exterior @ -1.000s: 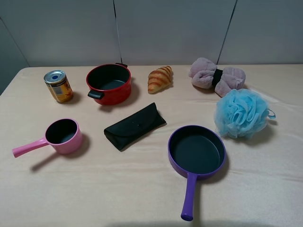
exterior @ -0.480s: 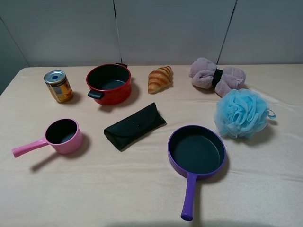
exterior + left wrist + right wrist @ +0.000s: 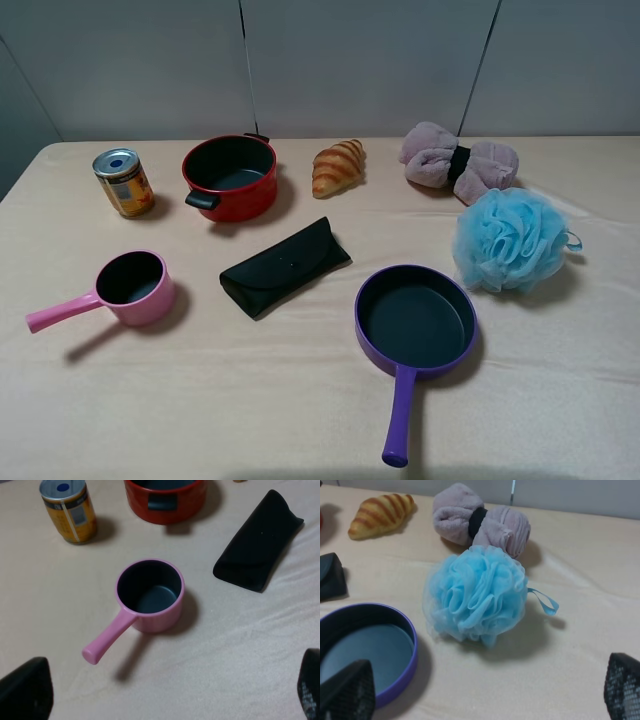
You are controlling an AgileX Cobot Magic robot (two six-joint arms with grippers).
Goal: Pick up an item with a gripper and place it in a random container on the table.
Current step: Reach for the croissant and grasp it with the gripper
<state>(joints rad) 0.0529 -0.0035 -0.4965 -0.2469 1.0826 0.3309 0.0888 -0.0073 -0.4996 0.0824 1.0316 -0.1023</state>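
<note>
The golden-brown croissant (image 3: 338, 167) lies at the back middle of the beige table (image 3: 250, 400), apart from everything; it also shows in the right wrist view (image 3: 381, 514). The purple frying pan (image 3: 416, 322) sits at the front right, empty, its handle pointing to the front edge; its rim shows in the right wrist view (image 3: 405, 630). My left gripper (image 3: 167, 700) is open and empty, above the table near the pink saucepan. My right gripper (image 3: 485, 695) is open and empty, near the pan and the blue puff. Neither gripper shows in the exterior view.
A red two-handled pot (image 3: 230, 177) and a yellow tin can (image 3: 123, 182) stand at the back left. A pink saucepan (image 3: 130, 288) is at the left, a black case (image 3: 285, 266) in the middle. A mauve towel bundle (image 3: 458, 162) and a blue bath puff (image 3: 510, 240) lie at the right.
</note>
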